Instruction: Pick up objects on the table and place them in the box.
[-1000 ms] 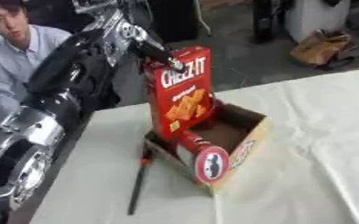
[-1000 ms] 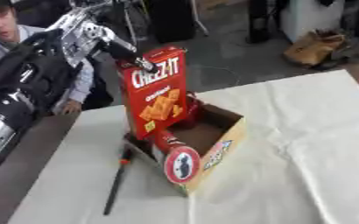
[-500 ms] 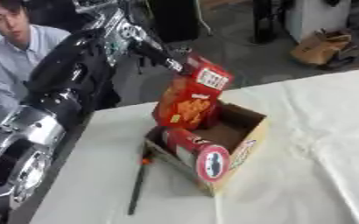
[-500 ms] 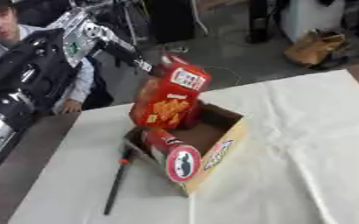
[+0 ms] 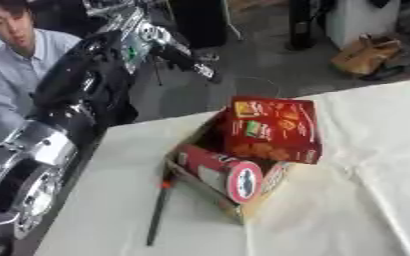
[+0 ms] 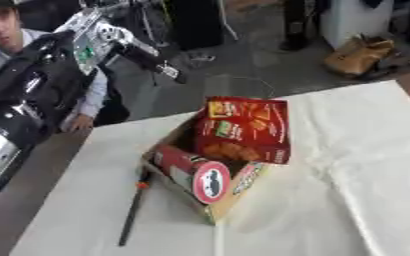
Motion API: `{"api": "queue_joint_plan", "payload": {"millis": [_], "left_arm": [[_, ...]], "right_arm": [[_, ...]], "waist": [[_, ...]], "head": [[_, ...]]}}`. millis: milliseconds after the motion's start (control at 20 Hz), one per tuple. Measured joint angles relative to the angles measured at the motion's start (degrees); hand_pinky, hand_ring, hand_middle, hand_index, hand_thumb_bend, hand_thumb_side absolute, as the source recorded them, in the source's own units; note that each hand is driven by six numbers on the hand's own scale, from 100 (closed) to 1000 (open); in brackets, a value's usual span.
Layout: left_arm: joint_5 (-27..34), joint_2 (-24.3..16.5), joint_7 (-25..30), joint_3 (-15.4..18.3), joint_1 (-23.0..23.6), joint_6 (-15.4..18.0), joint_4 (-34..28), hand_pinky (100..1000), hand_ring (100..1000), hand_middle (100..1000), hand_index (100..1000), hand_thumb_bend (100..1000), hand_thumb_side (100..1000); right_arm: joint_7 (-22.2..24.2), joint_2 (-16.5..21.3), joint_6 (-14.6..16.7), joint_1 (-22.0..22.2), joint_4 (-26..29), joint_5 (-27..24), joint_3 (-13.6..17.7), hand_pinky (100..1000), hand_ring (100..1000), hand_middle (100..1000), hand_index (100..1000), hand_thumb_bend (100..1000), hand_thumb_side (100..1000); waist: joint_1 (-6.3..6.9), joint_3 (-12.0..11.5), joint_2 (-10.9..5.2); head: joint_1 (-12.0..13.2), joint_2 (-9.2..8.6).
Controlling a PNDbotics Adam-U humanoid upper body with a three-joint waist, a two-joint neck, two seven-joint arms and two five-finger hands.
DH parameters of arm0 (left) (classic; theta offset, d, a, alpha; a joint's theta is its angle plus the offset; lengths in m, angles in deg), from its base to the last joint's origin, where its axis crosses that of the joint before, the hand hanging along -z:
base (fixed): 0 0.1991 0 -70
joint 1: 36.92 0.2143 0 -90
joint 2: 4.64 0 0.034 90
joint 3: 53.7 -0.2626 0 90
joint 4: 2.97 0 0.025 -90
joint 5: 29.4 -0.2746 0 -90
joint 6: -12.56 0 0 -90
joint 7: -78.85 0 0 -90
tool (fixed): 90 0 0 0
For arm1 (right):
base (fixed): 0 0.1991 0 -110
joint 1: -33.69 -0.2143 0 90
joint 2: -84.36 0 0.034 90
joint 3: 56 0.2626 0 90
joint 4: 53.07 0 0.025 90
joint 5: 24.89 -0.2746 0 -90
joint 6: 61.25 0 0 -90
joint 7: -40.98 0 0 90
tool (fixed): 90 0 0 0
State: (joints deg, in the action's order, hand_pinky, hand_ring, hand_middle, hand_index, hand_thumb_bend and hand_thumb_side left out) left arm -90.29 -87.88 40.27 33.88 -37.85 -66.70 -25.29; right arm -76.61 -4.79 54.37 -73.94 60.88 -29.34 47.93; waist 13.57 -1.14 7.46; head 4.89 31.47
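Red cracker box (image 5: pixel 272 129) lying tilted across cardboard box (image 5: pixel 207 182), apart from left hand (image 5: pixel 187 58), fingers straight, empty, raised beyond cardboard box, cracker box upright in its grip earlier, since released and toppled

My left hand (image 5: pixel 187 57) is matt black with polished silver metal at the joints behind it. In the logo-printed brown cardboard box (image 5: pixel 236 212) lie a glossy red printed cracker carton (image 5: pixel 274 127) and a shiny red tube can (image 5: pixel 217 170). Under the box, the white cloth (image 5: pixel 348 210) looks matt and softly creased.
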Motion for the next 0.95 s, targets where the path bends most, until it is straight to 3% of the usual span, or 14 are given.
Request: {"api": "queue_joint_plan", "payload": {"millis": [750,850,900,950], "left_arm": [[1.8,0.0,0.4,0.1,-0.1,-1.1,0.0,922,1000,1000,1000,474,1000],[2.3,0.0,0.4,0.3,-0.1,-1.1,-0.1,918,999,1000,1000,425,1000],[2.8,-0.1,0.4,0.5,-0.1,-1.1,-0.4,901,983,1000,1000,350,1000],[3.7,-0.2,0.4,0.7,-0.1,-1.0,-0.9,901,983,1000,1000,350,1000]], "right_arm": [[0.0,0.0,0.0,0.0,0.0,-0.1,0.0,883,882,628,615,100,1000],[0.0,0.0,0.0,0.0,0.0,-0.1,0.0,883,882,628,615,100,1000],[-0.1,0.0,0.1,0.0,0.0,-0.1,0.0,883,882,628,615,100,1000],[-0.1,0.0,0.1,0.0,0.0,-0.1,0.0,883,882,628,615,100,1000]], "waist": [[0.0,0.0,0.0],[0.0,0.0,0.0],[0.0,0.0,0.0],[0.0,0.0,0.0]], "head": [[0.0,0.0],[0.0,0.0],[-0.1,0.0],[-0.2,0.0]]}}
